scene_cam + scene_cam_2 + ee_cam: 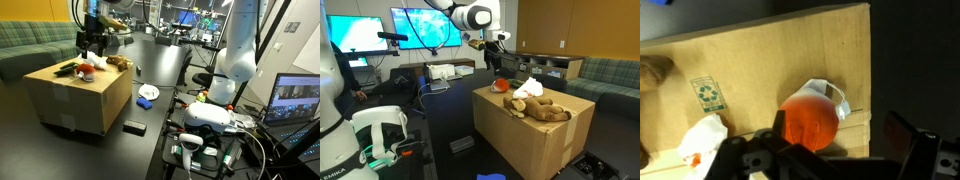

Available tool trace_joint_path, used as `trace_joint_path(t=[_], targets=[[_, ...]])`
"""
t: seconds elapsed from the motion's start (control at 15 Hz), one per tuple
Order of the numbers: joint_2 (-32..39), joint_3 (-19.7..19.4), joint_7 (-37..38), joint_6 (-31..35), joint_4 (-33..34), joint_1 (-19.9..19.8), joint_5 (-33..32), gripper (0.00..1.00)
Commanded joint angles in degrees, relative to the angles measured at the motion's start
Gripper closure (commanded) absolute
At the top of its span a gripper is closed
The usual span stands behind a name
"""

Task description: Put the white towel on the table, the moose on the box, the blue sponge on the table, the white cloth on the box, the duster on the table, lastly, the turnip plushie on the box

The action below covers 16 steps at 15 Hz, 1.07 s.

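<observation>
My gripper [830,152]: fingers spread wide, holding nothing, above the box [760,60]. Turnip plushie [808,120]: lying on the box top, 12 o'clock of my fingers. White cloth [705,135]: 8 o'clock of the plushie.

A tan cardboard box [535,140] is seen at the right on the black surface [442,115]. On its top, the turnip plushie [500,87] is placed at the far left corner, the white cloth [528,90] just beside it, the moose [546,111] nearer. The hand [497,64] is held just above the plushie. The duster [462,145] is laid on the surface, left of the box.
</observation>
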Motion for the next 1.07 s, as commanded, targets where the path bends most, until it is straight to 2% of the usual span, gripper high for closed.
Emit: trace_joint_path(t=[0.0, 0.2, 0.53, 0.8, 1.0], targets=[[-8.9, -0.2, -4.9, -9.9, -3.2, -2.2, 2.7, 0.00], [-15.6, -0.9, -6.2, -16.8, -6.1, -2.9, 3.0, 0.00], [-25.5, -1.6, -6.2, -21.3, -13.1, -3.5, 3.9, 0.00], [-31.3, -2.1, -6.3, -21.1, -19.2, -3.4, 5.9, 0.00], [-34.9, -1.4, -4.7, -17.1, -24.6, -3.8, 5.4, 0.00]])
